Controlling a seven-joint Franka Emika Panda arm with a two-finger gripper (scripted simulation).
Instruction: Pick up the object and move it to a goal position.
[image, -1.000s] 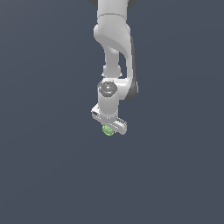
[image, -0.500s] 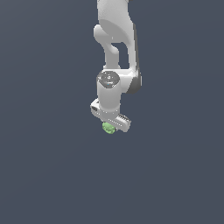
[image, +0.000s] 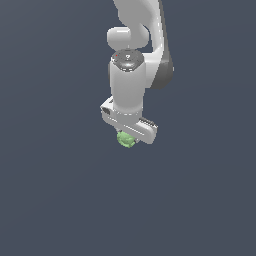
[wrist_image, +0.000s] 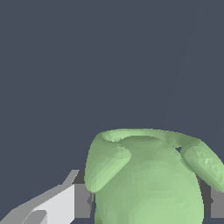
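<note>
The fingers (wrist_image: 83, 201) are clenched on the ball (wrist_image: 148, 179): in the wrist view a grey pad sits against each flank of the pale green body, one pad on either side, with no gap showing between pad and ball. The ball fills the space between them. Seen this close it is lumpy, with a rounded lower body, a thick rim across its upper part and two curved lobes bulging out at the sides. A pale grey, angular piece of the hand shows beside one pad.

In the exterior view only part of the ball (image: 126, 139) shows, peeping out just under the white gripper (image: 129, 136), much narrower than the gripper's crossbar. The crossbar runs at a slant, its end toward the exterior view's right sitting lower than the other. The fingers themselves are too small there to make out.

Above the crossbar rises the white wrist, a stout upright cylinder with a dark round cap on top bearing a small red mark. Behind it the arm (image: 145, 30) bends upward and leaves the frame at the top, with a dark grey joint on the exterior view's right.

Everything hangs against a plain dark blue-grey ground (image: 50, 190); whether the ball touches that ground cannot be told.
</note>
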